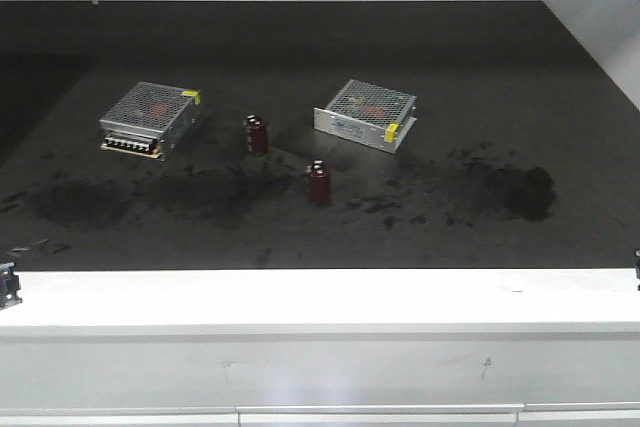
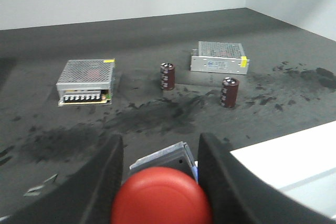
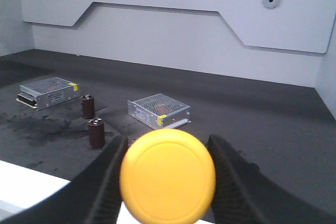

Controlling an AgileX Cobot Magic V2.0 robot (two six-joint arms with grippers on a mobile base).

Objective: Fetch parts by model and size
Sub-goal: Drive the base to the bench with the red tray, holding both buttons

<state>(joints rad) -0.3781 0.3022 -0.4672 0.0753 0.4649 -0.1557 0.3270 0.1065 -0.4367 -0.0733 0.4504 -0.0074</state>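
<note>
Left hand (image 2: 160, 148) is clamped on the red switch (image 2: 161, 199): round red top fills the bottom of the wrist view, dark base w/ a bit of blue sits btwn the two black fingers (image 2: 102, 182). Right hand (image 3: 167, 141) grips the yellow switch (image 3: 168, 177) the same way, a finger tight on each side, base hidden under the top. Both switches are held near the white front ledge (image 1: 320, 297) of the dark bench (image 1: 300, 37). Further back on the bench: left box (image 1: 150, 119) & right box (image 1: 367, 114), both mesh-topped metal, lying flat. Btwn them, standing upright, are the far capacitor (image 1: 257, 134), just right of the left box, & the near capacitor (image 1: 319, 183), closer to the ledge. None touching. Black smudges across the surface.
</note>
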